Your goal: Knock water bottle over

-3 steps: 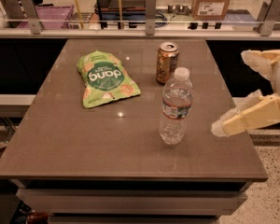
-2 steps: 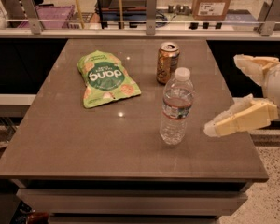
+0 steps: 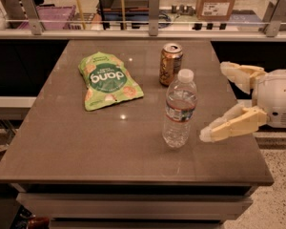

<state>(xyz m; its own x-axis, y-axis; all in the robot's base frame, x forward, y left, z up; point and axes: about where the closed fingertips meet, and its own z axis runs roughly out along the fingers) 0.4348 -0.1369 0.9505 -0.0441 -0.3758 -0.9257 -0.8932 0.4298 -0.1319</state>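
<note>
I am holding my gripper (image 3: 213, 101) wide open and empty at the table's (image 3: 86, 142) right edge, one finger reaching toward the bottle (image 3: 179, 109) and stopping just beside it without touching. The bottle is standing upright near the middle of the table, in front of the can (image 3: 171, 64) and right of the green snack bag (image 3: 109, 80). I am judging it thin-walled and tall on a narrow base, so I am planning no grasp, only a sideways push high up near the cap. It is capped; I cannot tell how much water it is carrying, nor whether the can is holding anything.
</note>
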